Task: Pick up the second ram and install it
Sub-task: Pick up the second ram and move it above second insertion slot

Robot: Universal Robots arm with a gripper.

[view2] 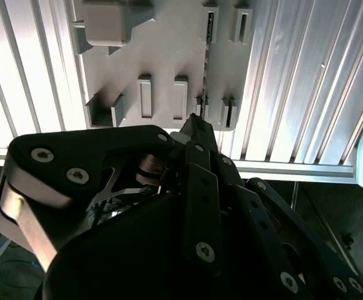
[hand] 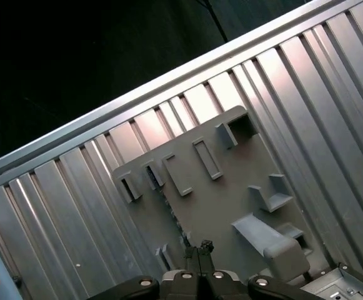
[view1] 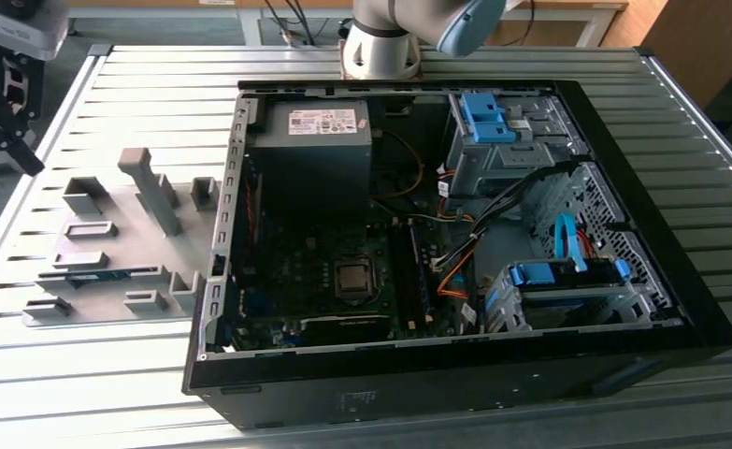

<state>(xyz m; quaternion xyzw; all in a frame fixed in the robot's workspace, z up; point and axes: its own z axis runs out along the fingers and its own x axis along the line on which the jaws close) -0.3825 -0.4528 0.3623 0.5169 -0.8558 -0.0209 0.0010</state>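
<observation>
One gripper [hand: 198, 249]: black fingers pinched together at the tips, gripping nothing; in both wrist views it hangs above the plate [view1: 141, 248], apart from it
Gripper, exterior view: a dark shape at the upper left, raised near the left edge of the table [view1: 78, 393]
Ram [view1: 101, 274]: thin blue-green stick seated on edge in a slot toward the near side of the plate; in the second wrist view it is a thin dark line between small slotted blocks, in line with the fingertips
Plate: gray, lying flat at the exterior view's left of the case [view1: 466, 379], just beside it, with several raised gray blocks and one tall upright post
Table: ribbed aluminium slats
Case: black computer tower on its side, open on top
Motherboard [view1: 297, 281]: dark green, on the case floor, with a square silver socket [view1: 353, 278] near its middle
Power supply [view1: 313, 150]: dark box at the far end of the case
Drive cages [view1: 566, 276]: metal with blue plastic, at the exterior view's right inside the case
Arm base [view1: 384, 47]: pale cylinder behind the case
</observation>
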